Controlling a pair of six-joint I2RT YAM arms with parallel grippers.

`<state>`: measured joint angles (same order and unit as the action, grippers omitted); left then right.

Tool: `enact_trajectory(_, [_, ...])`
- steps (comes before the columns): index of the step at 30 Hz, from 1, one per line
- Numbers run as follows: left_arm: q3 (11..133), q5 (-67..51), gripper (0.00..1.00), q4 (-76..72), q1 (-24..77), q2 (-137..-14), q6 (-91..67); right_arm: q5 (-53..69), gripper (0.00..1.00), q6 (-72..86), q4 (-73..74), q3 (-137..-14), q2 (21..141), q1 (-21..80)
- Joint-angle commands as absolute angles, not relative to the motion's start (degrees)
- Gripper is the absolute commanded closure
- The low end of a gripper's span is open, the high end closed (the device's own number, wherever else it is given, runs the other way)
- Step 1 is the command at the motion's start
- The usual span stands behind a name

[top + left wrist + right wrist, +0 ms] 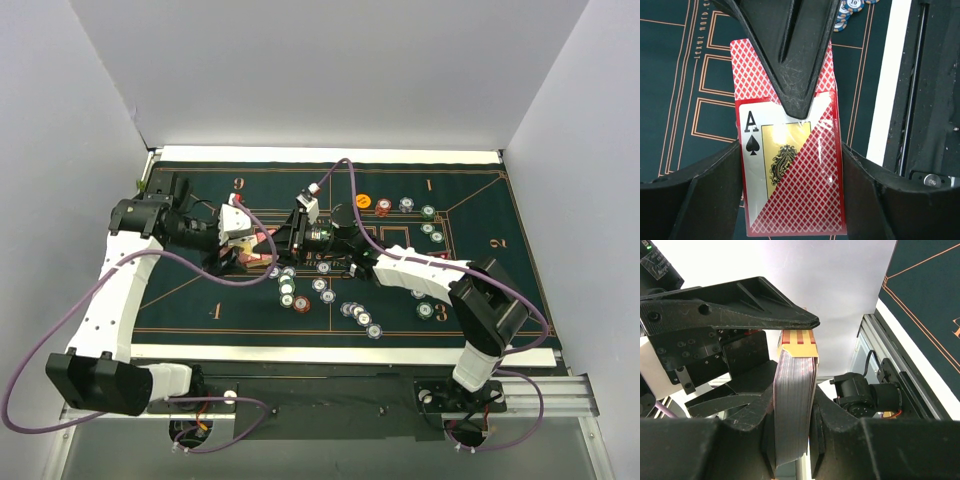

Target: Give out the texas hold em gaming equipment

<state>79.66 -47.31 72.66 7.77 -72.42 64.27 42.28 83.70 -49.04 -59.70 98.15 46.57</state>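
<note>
Deck (pixel 264 240), from above, is held over the mat's (pixel 180 305) left-centre, left gripper (pixel 240 242) and right gripper (pixel 296 232) both clenched on it; chips (pixel 352 311) crowd the right half, near-left corner bare of them. Left wrist: sides squeezed squarely; I'd loosen one grip before pulling. Right wrist: faces pinched, mat edge well apart.

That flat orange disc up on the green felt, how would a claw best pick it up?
Probably by its rim, from straight above: the orange disc lies flat on the dark green felt mat, so only opposite edges offer a pinch.
</note>
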Motion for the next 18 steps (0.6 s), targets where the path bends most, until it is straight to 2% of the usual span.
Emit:
enact_trajectory(1, [84.0, -50.7, 0.48, 79.3, 7.6, -75.0, 69.1, 42.8, 1.00, 83.6, -54.4, -62.2, 97.9, 47.0])
enact_trajectory(2, [84.0, -50.9, 0.53, 79.7, 7.6, -75.4, 69.3, 42.8, 1.00, 83.7, -54.3, -62.2, 98.0, 47.0])
enact_trajectory(5, [83.4, -51.7, 0.56, 80.2, 7.6, -75.2, 68.7, 43.2, 0.96, 83.2, -53.4, -62.4, 98.0, 47.1])
enact_trajectory(7, [82.4, -51.9, 0.57, 79.6, 7.6, -74.4, 68.6, 43.7, 0.84, 82.4, -52.0, -62.1, 97.4, 46.8])
enact_trajectory(8, [81.4, -51.9, 0.58, 79.2, 7.6, -73.7, 68.6, 43.9, 0.72, 81.5, -50.7, -61.7, 97.0, 46.5])
enact_trajectory(12, [79.0, -51.0, 0.59, 76.6, 7.5, -71.5, 68.2, 43.8, 0.56, 71.7, -38.6, -61.0, 93.4, 44.7])
enact_trajectory(15, [78.3, -51.0, 0.60, 76.6, 7.6, -71.1, 68.5, 44.1, 0.53, 68.1, -31.0, -61.5, 91.3, 43.7])
enact_trajectory(18, [77.6, -51.4, 0.60, 75.9, 7.6, -70.8, 68.0, 44.5, 0.53, 67.4, -29.4, -62.3, 91.1, 43.2])
